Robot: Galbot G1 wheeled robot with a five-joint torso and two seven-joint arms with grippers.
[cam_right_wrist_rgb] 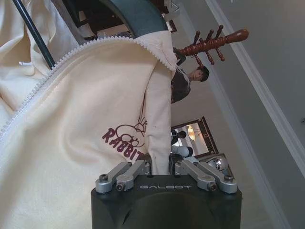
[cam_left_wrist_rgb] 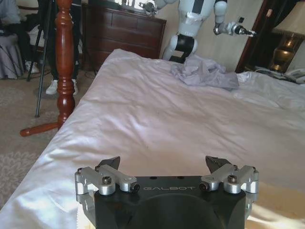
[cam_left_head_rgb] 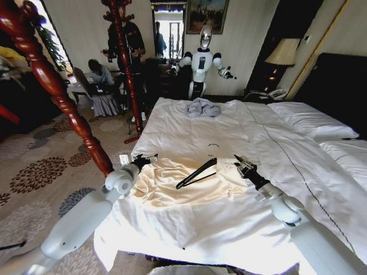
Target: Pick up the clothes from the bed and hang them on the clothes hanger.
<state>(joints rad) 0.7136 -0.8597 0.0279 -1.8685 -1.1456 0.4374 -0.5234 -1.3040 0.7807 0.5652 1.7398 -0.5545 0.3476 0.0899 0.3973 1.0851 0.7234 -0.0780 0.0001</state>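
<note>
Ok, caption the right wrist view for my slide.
Right end effector shut on the cream zip sweatshirt's front edge beside its "RABBIT" print.

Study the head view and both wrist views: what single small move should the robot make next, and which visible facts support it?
Probably close the left gripper on the near edge of the cream sweatshirt. Its fingers stand open above the bed, holding nothing, while the right gripper already pinches the garment's zipped edge. The black hanger lies on top of the sweatshirt, so a grip from both sides would help.

"GALBOT" — both grippers (cam_left_wrist_rgb: 164,164) (cam_right_wrist_rgb: 161,168); "RABBIT" — sweatshirt (cam_right_wrist_rgb: 71,143)
</note>
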